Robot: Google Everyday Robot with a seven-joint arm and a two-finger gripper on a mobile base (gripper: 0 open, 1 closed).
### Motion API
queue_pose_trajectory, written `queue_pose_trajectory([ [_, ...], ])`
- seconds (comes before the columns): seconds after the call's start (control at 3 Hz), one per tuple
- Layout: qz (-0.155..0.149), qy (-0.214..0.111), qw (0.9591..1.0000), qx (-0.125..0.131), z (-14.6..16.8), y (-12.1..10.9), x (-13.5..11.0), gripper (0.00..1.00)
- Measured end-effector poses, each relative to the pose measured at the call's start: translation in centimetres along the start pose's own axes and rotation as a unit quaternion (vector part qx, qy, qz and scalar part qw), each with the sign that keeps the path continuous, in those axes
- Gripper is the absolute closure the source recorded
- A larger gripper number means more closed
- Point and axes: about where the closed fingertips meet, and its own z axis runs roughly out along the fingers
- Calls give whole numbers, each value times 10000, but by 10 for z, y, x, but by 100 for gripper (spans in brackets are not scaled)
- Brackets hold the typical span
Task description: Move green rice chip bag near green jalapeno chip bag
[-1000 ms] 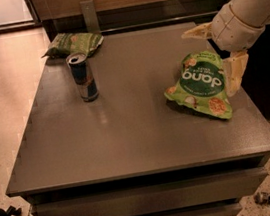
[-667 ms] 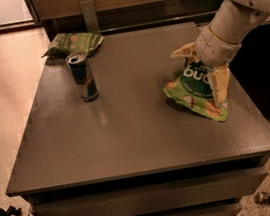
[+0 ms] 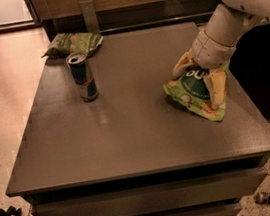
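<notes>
Since a second ago, the claw (image 3: 200, 76) has come down from the far right edge onto the green rice chip bag (image 3: 192, 95), which lies on the right side of the bench (image 3: 138, 129). Its pale fingers (image 3: 216, 87) stand apart, one on each side of the bag's top, and wrist and fingers cover most of the white lettering. The green jalapeno chip bag (image 3: 72, 42) sits well apart at the far left corner. A can (image 3: 83, 77) stands upright between the two bags, nearer the jalapeno bag.
</notes>
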Motion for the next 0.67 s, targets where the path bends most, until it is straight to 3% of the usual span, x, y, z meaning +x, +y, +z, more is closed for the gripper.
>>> queue_pose_trajectory([
  [0.67,-1,-3,10000,-1,-2,-1,-1,95],
])
